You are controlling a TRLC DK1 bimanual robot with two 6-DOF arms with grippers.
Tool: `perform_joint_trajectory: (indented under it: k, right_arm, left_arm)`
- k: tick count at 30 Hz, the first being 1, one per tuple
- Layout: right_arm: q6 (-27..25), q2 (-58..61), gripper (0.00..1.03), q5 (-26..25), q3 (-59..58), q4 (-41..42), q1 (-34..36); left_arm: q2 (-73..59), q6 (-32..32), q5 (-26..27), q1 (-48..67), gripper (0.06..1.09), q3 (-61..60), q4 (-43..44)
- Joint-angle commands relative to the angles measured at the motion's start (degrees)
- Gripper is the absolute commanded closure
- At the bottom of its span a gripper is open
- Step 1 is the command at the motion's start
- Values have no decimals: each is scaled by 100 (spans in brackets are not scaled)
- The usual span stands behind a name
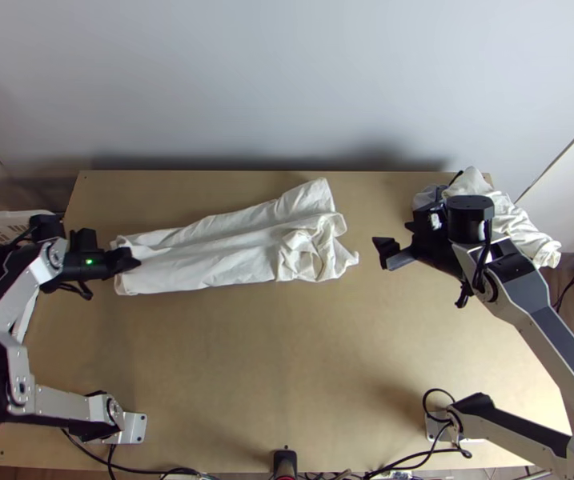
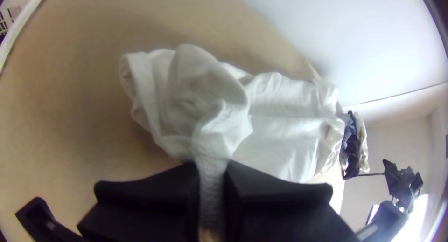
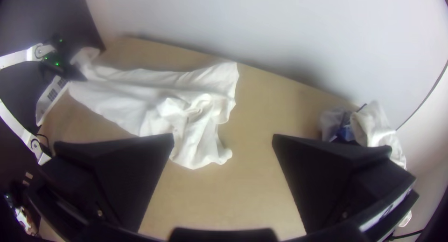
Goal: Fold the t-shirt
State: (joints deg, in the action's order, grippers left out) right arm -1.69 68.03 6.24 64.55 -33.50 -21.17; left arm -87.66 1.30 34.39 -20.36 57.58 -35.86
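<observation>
The white t-shirt (image 1: 222, 248) lies as a long folded strip across the table's left and middle, its right end bunched and crumpled. At its left end is my left gripper (image 1: 130, 260); in the left wrist view the same gripper (image 2: 211, 190) is shut on a ridge of the cloth, with loose folds of the t-shirt (image 2: 284, 125) beyond. My right gripper (image 1: 391, 252) stands apart from the shirt, to its right. Seen from the right wrist, that gripper (image 3: 223, 144) is open with nothing between its fingers, and the t-shirt (image 3: 135, 93) lies farther off.
A pile of other cloths (image 1: 511, 220), white and dark, hangs over the table's back right corner. A white basket (image 1: 2, 220) stands by the left edge. Bare wood (image 1: 246, 368) shows at the front of the table, and a wall rises behind it.
</observation>
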Motion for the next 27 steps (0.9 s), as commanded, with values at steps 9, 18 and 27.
perform_joint_trajectory:
  k: [9,18,27]
  right_arm:
    - [240,-53,5,-9,-233,142,-212]
    - [301,-229,5,-9,-347,142,-221]
    - [415,-255,5,-9,-444,159,-309]
  left_arm:
    - [724,-112,-468,999,105,280,-492]
    - [697,520,-583,1904,105,271,44]
    - [469,1074,-653,2537,105,447,668]
